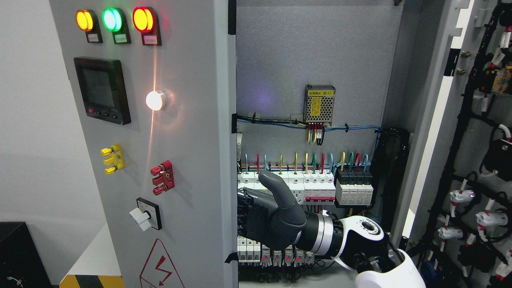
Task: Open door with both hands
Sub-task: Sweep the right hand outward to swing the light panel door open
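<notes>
The right arm's white forearm rises from the lower right corner, and its dark grey robot hand (pixel 266 218) reaches the inner edge of the tall grey metal cabinet door (pixel 188 160). The open fingers reach behind that edge and are partly hidden behind it; the thumb stands upright, free. This door, carrying three lit indicator lamps (pixel 114 20) and a black display panel (pixel 102 90), stands swung ajar, left of the hand. Behind the hand, rows of white circuit breakers (pixel 308 186) are partly covered. Farther back hangs a perforated metal power supply (pixel 319 105). A second door (pixel 480 160), open at right, is cut off.
</notes>
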Controlling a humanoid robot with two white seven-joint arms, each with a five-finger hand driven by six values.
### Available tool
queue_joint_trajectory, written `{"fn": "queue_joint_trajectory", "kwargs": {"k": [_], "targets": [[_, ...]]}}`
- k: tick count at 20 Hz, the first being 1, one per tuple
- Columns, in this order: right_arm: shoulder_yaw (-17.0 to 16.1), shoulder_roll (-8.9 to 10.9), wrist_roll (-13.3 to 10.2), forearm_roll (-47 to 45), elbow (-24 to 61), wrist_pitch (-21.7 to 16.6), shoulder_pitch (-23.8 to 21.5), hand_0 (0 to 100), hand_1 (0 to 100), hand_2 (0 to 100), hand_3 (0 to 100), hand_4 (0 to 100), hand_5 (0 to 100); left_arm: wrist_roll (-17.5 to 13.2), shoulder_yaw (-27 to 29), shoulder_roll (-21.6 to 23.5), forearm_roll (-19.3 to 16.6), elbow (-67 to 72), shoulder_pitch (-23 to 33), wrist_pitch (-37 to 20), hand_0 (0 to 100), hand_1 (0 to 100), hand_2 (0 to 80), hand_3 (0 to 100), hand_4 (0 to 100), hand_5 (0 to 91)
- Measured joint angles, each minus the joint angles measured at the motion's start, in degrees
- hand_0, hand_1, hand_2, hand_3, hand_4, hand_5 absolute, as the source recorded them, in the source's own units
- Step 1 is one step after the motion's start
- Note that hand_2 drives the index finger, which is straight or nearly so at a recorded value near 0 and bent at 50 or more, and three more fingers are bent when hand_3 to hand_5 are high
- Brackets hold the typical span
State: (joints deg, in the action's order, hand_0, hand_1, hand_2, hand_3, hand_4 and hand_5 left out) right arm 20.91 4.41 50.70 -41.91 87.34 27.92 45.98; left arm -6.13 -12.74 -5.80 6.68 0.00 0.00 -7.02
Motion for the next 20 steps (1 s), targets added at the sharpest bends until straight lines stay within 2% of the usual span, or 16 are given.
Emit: {"fn": "queue_joint_trajectory", "kwargs": {"k": [20], "targets": [[6.3, -0.95, -0.2, -0.2, 4.3, 0.0, -0.4, 0, 0, 0, 0, 0, 0, 0.0, 0.0, 0.0, 0.0, 0.0, 0.0, 0.0, 0, 0, 0.0, 0, 0, 0.0]]}}
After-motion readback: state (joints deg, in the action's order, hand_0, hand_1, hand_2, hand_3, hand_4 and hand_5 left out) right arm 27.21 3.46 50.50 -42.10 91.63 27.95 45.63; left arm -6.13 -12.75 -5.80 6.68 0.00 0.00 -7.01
